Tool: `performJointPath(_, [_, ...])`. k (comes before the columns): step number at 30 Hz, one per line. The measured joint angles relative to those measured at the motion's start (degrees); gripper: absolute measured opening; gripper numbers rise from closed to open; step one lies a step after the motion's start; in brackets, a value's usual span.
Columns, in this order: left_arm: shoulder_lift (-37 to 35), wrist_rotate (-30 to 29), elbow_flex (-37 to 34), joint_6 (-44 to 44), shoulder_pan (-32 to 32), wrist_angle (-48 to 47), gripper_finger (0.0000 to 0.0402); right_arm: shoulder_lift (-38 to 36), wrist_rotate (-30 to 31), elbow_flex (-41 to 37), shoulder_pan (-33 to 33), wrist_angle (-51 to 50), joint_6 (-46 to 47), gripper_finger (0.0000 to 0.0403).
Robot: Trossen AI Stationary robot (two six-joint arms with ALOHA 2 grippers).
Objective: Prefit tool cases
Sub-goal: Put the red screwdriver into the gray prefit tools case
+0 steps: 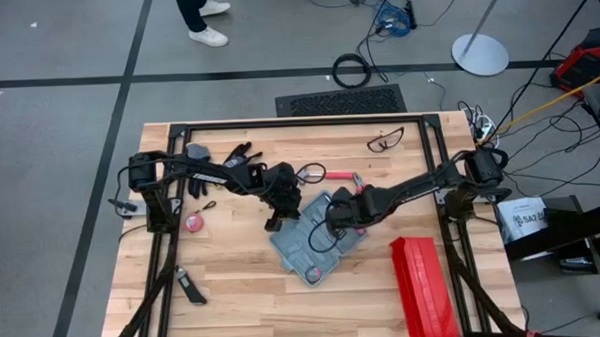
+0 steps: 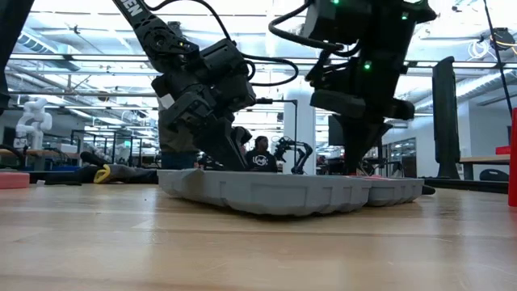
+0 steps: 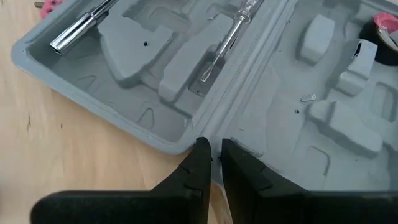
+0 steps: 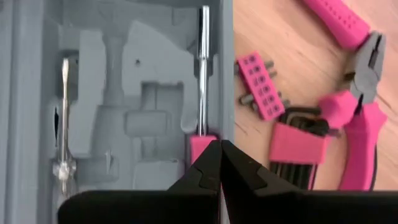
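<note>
— So where's the tool case (image 1: pixel 318 240)?
— Open mid-worktop (image 1: pixel 234 281); left gripper (image 3: pixel 211 163) fingers nearly closed at its hinge edge, right gripper (image 4: pixel 220 163) clenched beside a pink-handled screwdriver (image 4: pixel 203 81)

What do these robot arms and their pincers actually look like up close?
Both arms are dark, jointed and blocky, with black cables looping alongside. The left gripper and right gripper each end in two black, wedge-shaped fingers tapering to narrow tips. Small green lights glow on the right arm in the low view.
</note>
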Motion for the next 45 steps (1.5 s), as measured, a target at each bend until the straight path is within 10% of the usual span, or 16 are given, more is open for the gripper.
performJointPath(45, [-0.07, 0.14, 0.07, 0.98, 0.01, -0.38, 0.0041, -0.32, -3.61, 1.29, -4.95, 10.55, -8.56, 0.0])
